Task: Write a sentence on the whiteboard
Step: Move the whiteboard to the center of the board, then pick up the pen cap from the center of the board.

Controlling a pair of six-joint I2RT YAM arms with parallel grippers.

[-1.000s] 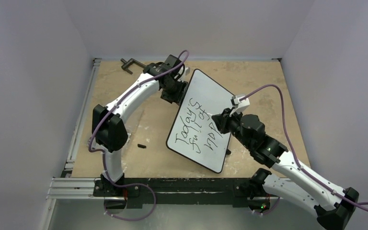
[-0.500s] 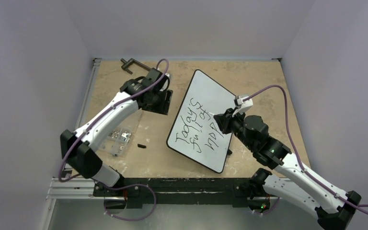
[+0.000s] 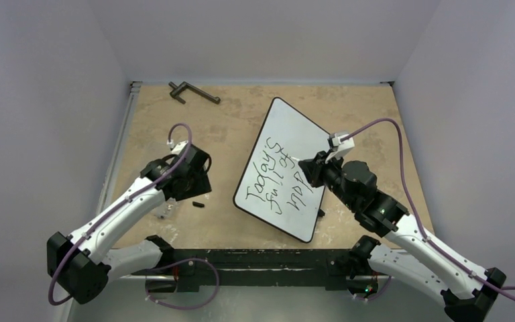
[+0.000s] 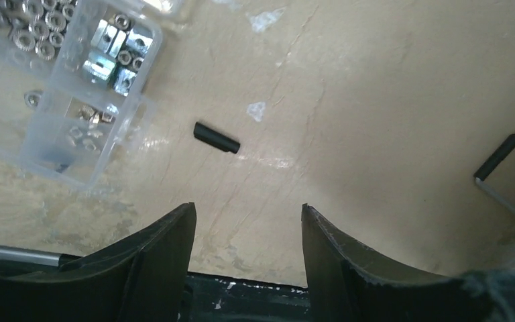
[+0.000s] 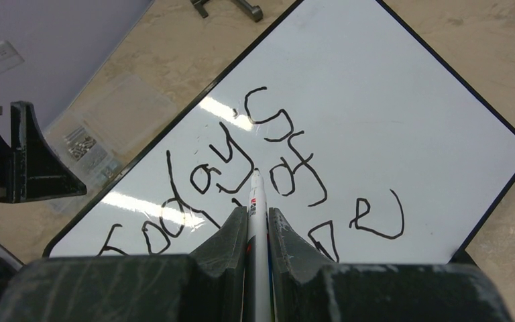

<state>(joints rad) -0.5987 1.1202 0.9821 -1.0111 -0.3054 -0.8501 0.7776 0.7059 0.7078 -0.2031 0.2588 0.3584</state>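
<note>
Marker (image 5: 255,191) pinched in R gripper (image 5: 257,218) over stiff whiteboard (image 3: 296,131), prob. light, best steadied at rim; L gripper (image 4: 248,215) agape.

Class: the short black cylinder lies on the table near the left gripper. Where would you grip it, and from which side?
Grip the short black cylinder across its middle, coming down from above with the open left gripper turned to close on the long sides. It lies flat on the table, slanted, and the clear parts box sits apart from it.
</note>
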